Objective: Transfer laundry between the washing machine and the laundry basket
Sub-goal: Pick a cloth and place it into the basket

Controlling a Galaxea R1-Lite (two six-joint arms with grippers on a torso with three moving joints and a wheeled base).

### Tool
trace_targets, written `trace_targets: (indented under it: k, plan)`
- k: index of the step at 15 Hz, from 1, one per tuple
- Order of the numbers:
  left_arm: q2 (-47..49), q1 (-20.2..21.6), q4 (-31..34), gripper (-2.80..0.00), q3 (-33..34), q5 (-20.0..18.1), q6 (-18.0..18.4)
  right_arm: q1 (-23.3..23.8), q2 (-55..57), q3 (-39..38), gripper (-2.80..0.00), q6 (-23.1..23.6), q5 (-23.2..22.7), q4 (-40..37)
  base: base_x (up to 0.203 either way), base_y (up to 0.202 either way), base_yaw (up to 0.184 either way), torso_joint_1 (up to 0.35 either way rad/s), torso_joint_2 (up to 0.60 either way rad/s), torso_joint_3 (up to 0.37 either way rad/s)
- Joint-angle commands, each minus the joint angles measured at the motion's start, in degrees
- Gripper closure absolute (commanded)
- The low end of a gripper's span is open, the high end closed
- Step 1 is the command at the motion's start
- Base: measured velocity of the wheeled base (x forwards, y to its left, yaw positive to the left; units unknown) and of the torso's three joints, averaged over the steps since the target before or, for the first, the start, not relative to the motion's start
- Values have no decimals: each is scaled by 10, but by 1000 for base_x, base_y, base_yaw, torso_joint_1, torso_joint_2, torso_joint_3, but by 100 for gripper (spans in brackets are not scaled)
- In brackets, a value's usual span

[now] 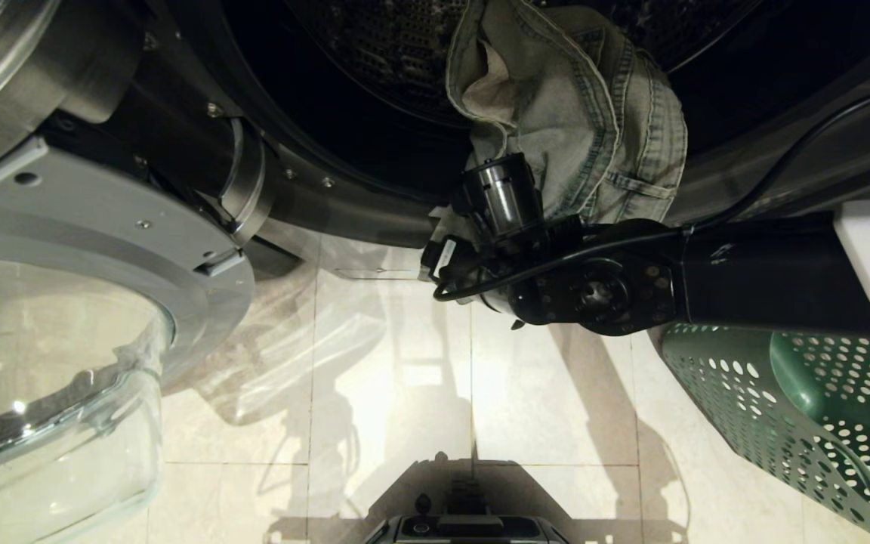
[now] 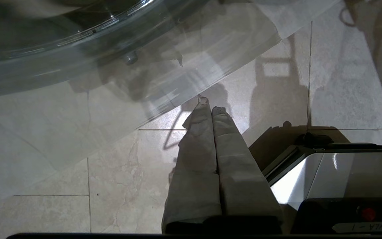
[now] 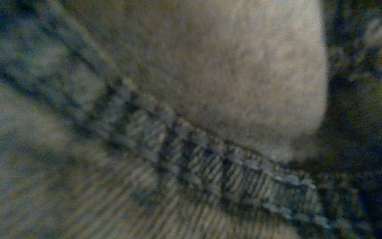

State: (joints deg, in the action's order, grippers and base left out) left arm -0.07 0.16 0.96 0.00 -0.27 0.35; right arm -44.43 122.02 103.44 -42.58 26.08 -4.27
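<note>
Washing machine (image 1: pixel 344 196): one, dark grey, with its round mouth wide open and the holey drum dark inside.
Door (image 1: pixel 65 302): one, round with a silver ring and a clear glass bowl, swung open on the robot's left side.
Laundry (image 1: pixel 586 113): one faded grey-green jeans-like piece with stitched seams, bunched up and hanging over the bottom lip of the machine's mouth, half in and half out.
Laundry up close: the right wrist view is filled with the cloth (image 3: pixel 191 166), one thick stitched seam running across it.
Laundry basket (image 1: pixel 745 393): one, dark green with lots of round holes, standing on the floor to the right, below the right arm. I cannot see any clothes in it.
Right gripper (image 1: pixel 507 162): one, reaching from the right and pushed against the hanging cloth. Its fingers are hidden by the cloth; they are spread wide, and I cannot tell if they hold anything.
Left gripper (image 2: pixel 211 109): one, hanging over the floor by the glass door, its two fingers (image 2: pixel 197 149) pressed together on nothing.
Floor (image 1: pixel 374 393): pale shiny tiles.
</note>
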Motion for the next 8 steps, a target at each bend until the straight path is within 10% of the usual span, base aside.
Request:
trace_targets:
  k: [1, 8]
  plan:
    - [-1, 0, 0, 0, 0, 0, 0, 0, -1, -6, -280, -2, 1, 0, 0, 0, 0, 0, 0, 0]
    - [-1, 0, 0, 0, 0, 0, 0, 0, 0, -20, -280, -1, -1, 0, 0, 0, 0, 0, 0, 0]
